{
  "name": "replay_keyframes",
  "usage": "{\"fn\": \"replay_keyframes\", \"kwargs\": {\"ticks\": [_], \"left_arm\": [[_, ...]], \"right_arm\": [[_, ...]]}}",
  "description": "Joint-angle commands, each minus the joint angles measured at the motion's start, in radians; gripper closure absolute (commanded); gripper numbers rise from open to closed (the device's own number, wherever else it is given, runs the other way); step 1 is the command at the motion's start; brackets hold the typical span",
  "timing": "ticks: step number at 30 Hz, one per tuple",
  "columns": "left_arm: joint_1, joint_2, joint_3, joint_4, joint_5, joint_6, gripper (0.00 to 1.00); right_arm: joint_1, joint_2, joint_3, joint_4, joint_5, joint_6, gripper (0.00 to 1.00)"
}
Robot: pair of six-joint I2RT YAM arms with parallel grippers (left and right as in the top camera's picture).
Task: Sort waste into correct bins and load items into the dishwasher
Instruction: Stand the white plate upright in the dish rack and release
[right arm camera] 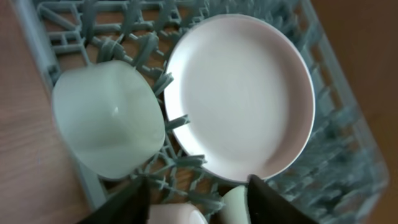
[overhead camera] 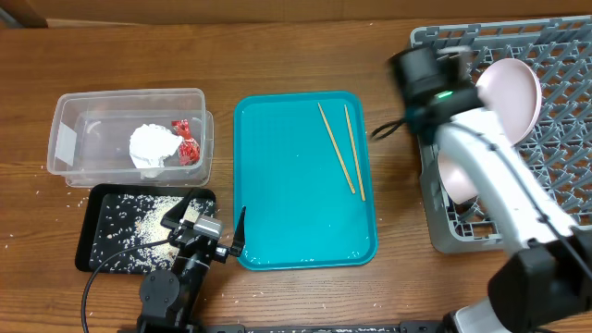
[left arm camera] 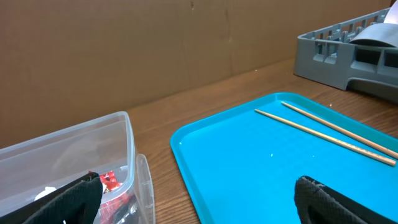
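The clear tub holds the white tissue wad and red wrapper; tub and wrapper show in the left wrist view. Rice grains lie in the black tray. Two chopsticks lie on the teal tray. The grey rack holds the plate, a bowl, a second bowl and the cup. My left gripper is open and empty. My right gripper is open above the rack.
The teal serving tray lies mid-table between the bins and the rack. A few stray rice grains lie on the wood left of the black tray. A brown wall runs along the table's far edge.
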Motion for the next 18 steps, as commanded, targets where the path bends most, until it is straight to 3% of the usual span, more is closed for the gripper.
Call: {"fn": "replay_keyframes", "kwargs": {"ticks": [1,4,8,11,13,18], "left_arm": [[0.007,-0.010,-0.005,0.000,-0.004,0.008,0.00],[0.007,-0.010,-0.005,0.000,-0.004,0.008,0.00],[0.007,-0.010,-0.005,0.000,-0.004,0.008,0.00],[0.007,-0.010,-0.005,0.000,-0.004,0.008,0.00],[0.007,-0.010,-0.005,0.000,-0.004,0.008,0.00],[0.007,-0.010,-0.005,0.000,-0.004,0.008,0.00]], "right_arm": [[-0.257,-0.078,0.145,-0.001,-0.471,0.031,0.75],[-0.537,-0.071,0.163,0.065,-0.875,0.031,0.81],[-0.757,0.010,0.163,0.114,-1.074,0.031,0.86],[-0.766,0.080,0.163,0.106,-1.093,0.015,0.93],[-0.720,0.133,0.163,0.108,-1.168,-0.049,0.94],[-0.634,0.125,0.163,0.063,-1.186,-0.057,0.95]]}}
